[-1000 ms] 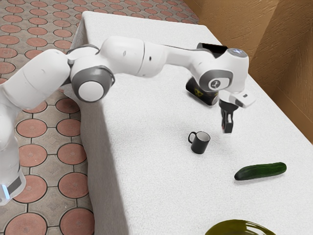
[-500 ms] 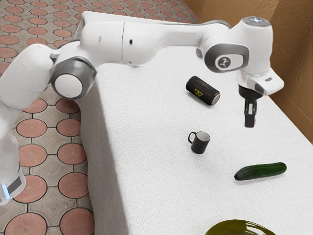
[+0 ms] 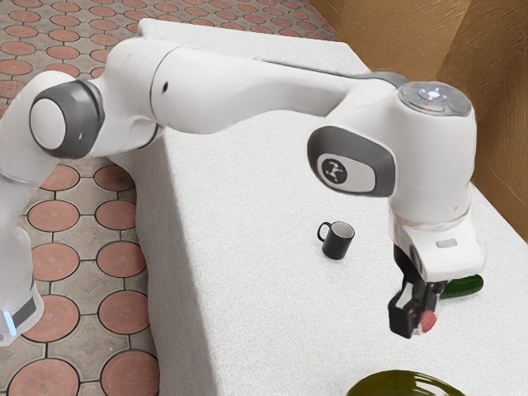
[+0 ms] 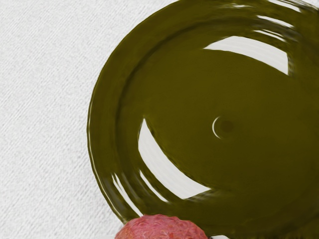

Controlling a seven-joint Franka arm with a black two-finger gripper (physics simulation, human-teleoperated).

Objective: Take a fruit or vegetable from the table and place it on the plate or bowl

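From where I stand, the arm [image 3: 247, 82] stretches across the white surface [image 3: 239, 272] and its tool [image 3: 415, 318] hangs above the cloth, near the olive-green plate [image 3: 388, 384] at the exterior view's lower edge. The tool is clenched on a small red fruit [image 3: 429, 321] with a bumpy skin, which peeks out at the fingertips, clear of the surface. In the wrist view that fruit sits just under the hand, over the plate's near rim, with the glossy dish spreading out beyond it.

The picking looks done, and I take this to be the carry, close to its end. The fruit is over the rim and not yet over the middle of the plate, and it hangs well above it.

The next move, I'd say, calls for a short shift to bring the fruit over the centre, then a descent until it is just above the dish before letting go. A round fruit dropped from this height onto such a slick plate could bounce or roll off.

A dark green cucumber [image 3: 464, 285] lies just behind the tool, partly hidden by it, and a black mug [image 3: 337, 239] stands upright further back, both out of the way
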